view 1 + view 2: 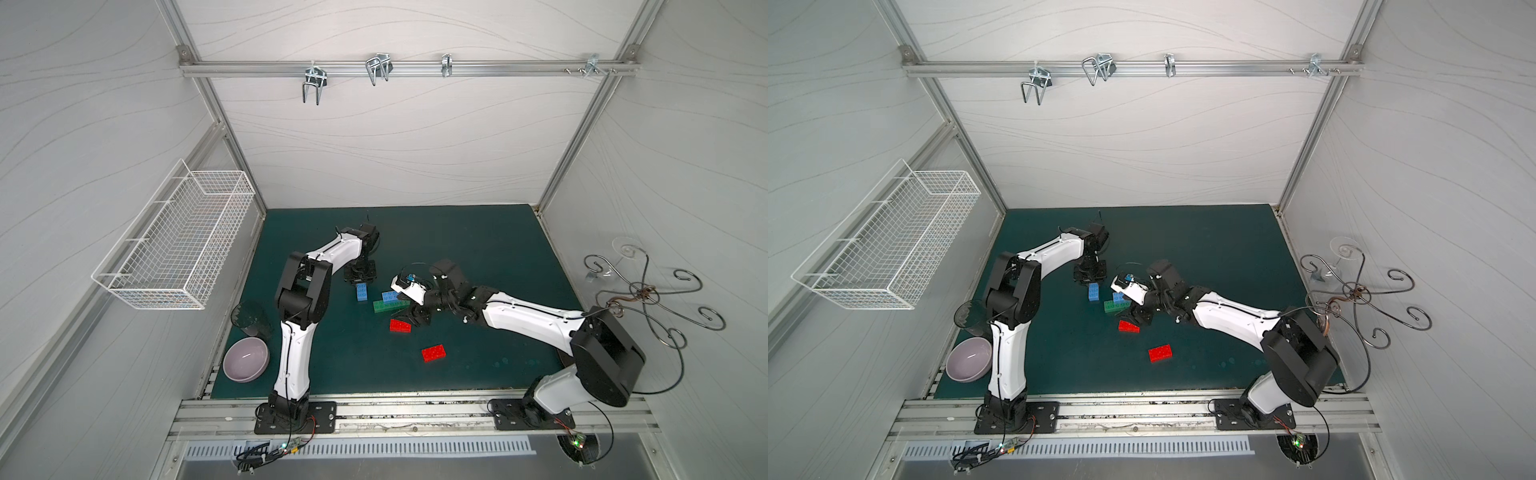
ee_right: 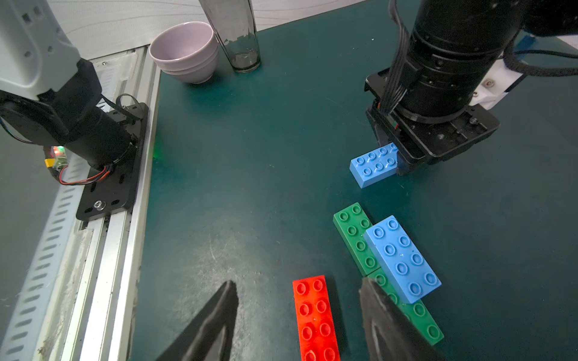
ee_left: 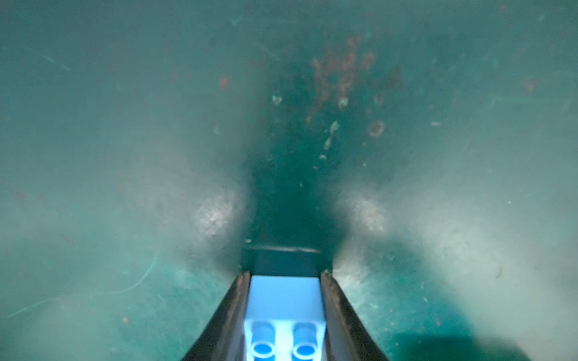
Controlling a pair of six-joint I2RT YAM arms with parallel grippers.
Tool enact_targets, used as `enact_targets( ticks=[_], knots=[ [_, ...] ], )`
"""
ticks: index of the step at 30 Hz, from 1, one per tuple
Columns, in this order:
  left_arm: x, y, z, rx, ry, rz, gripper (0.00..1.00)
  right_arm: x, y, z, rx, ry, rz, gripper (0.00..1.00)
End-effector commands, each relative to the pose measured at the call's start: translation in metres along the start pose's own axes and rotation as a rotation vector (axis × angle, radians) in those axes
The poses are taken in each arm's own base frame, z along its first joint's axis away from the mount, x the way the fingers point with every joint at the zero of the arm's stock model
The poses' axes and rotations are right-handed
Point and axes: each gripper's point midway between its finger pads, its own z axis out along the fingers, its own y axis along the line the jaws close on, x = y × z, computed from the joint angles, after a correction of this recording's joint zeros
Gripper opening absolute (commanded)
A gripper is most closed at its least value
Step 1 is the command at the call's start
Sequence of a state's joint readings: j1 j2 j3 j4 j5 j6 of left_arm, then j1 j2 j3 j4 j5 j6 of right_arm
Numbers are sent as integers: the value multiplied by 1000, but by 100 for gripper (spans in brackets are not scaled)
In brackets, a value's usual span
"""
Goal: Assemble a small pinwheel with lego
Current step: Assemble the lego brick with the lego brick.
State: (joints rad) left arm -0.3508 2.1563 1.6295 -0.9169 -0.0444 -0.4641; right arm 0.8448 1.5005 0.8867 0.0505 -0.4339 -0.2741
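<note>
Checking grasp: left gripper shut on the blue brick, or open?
Shut on it: left gripper clamps both sides of the blue brick.

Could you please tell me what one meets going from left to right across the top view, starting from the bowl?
purple bowl → blue brick held in the left pincer → green bricks → loose red brick → curly wire stand

This is looking like a robotics lab's test cell, not a lived-in room. Aluminium extrusion [image 1: 399, 68] is framing white panel walls [image 1: 395, 145], and two robot arms [image 1: 291, 353] are standing bolted through black base plates [image 1: 322, 415] to a front rail [image 1: 415, 411]. A green mat [image 1: 478, 249] is covering the work surface. A wire basket [image 1: 178, 249] and metal hooks [image 1: 312, 85] are hanging as fixtures, and a bare circuit board [image 1: 291, 446] is glowing among loose wires.
</note>
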Motion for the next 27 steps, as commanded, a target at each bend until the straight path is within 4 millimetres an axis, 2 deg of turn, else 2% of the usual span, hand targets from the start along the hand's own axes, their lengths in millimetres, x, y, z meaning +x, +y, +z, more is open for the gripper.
enact_targets(
  ticks=[1,5,7,10,12,17,24,27],
  knots=[
    [1,0,-1,9,-7,-2,23,-9,7,-1,-37,-33,16,65],
    [5,-16,-26,130,6,-75,21,-14,11,0,-62,-155,-81,66],
    [5,-23,-46,189,-24,-114,21,-8,6,6,-47,-145,-115,73],
    [7,-26,-61,228,-32,-153,19,-5,-1,10,-61,-118,-101,74],
    [8,-27,-63,237,-22,-164,19,-5,-6,11,-49,-131,-95,75],
    [26,-37,-53,210,36,-128,18,1,-16,16,-34,-105,-111,78],
    [24,-43,-50,185,30,-117,17,6,-4,25,-121,-117,-211,76],
    [24,-48,-49,181,37,-110,17,8,-5,34,-154,-120,-196,76]
  ],
)
